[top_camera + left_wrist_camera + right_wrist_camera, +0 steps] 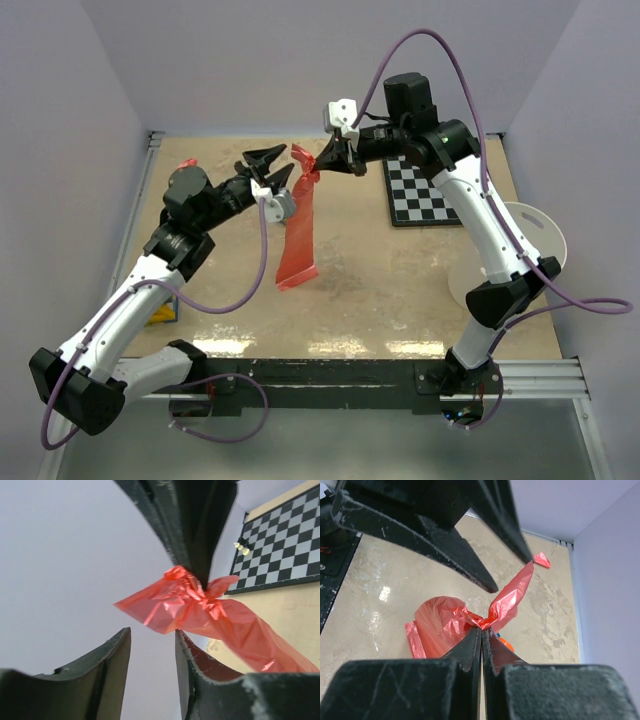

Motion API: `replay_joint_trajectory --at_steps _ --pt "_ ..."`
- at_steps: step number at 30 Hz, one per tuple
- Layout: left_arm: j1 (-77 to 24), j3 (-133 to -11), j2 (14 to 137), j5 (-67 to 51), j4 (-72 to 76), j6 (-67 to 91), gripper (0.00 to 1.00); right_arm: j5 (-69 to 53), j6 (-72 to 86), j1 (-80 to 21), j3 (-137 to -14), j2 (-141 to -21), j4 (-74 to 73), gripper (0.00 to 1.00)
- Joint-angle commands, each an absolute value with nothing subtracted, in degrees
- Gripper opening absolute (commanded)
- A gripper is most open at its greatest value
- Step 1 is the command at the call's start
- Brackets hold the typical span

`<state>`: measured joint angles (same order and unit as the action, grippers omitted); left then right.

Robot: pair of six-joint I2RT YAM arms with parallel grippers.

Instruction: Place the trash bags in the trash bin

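The trash bag [298, 235], thin crinkly red film, hangs in a long strip from its bunched top down to the table. My right gripper [322, 164] is shut on that bunched top [485, 622], holding it above the table. My left gripper [288, 160] stands open just left of the pinch point. Its fingers [117, 650] are apart with nothing between them, and the bag [190, 610] sits just beyond their tips. The trash bin [535, 235], a white round bucket, stands at the right edge, partly behind my right arm.
A black-and-white checkerboard [425, 190] lies at the back right, with small pale pieces [242, 545] on its corner. A small piece of crinkly red film [541, 559] lies near the far wall. A yellow and blue object [163, 312] sits beside my left arm.
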<state>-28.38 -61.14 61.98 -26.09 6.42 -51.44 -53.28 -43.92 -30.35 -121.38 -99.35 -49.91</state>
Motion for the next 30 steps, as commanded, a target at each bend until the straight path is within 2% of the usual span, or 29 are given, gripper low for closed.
replay_joint_trajectory --at_steps 1,11,15,24,30 --pt "-26.1 -63.5 61.3 -25.0 8.8 -47.3 0.48 -54.2 -43.7 -30.5 -122.3 -99.8 -51.4 0.00" --pt "-25.7 -67.9 64.2 -32.1 3.9 -63.7 0.55 -52.8 -45.0 -31.8 -124.8 -101.6 -53.5 0.00" --pt "-25.7 -70.0 65.8 -34.4 0.1 -70.3 0.53 -52.6 -44.9 -32.1 -125.2 -101.7 -53.4 0.00" --pt "-26.3 -72.4 67.9 -36.5 -9.8 -79.0 0.33 -52.3 -44.4 -32.3 -124.2 -100.8 -52.2 0.00" --pt "-27.9 -72.3 68.4 -35.4 -10.2 -79.8 0.13 -52.4 -44.3 -32.3 -123.5 -100.8 -51.9 0.00"
